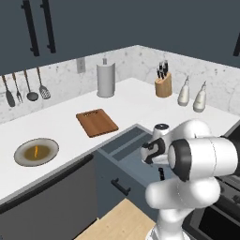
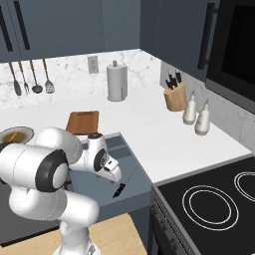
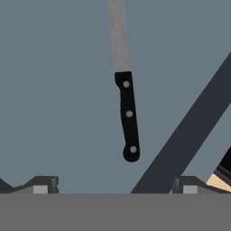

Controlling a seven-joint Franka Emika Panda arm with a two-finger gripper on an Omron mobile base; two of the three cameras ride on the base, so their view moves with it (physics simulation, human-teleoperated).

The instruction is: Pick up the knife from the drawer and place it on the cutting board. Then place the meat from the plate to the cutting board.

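Left base view: the reddish-brown wooden cutting board (image 1: 97, 122) at centre is bare; the orange-brown meat sliver (image 1: 36, 151) lies on the round beige plate (image 1: 22, 159), lower left. Right base view: the slate-blue drawer (image 2: 130, 175) stands open at centre. Hand view: the black-handled slim knife (image 3: 126, 108) lies at centre on the drawer floor, the gripper (image 3: 115, 186) with fingers spread, holding nothing. Both placements appear undone.

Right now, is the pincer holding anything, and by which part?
Nothing is held. The pincer is open above the knife, which lies on the drawer floor between and beyond its fingertips.

Slim black-handled knife (image 3: 126, 113) lying in the open slate-blue drawer (image 1: 123, 145) at frame centre, reddish-brown wooden cutting board (image 1: 96, 122) sitting above it, round beige-rimmed plate (image 1: 36, 152) resting at left.
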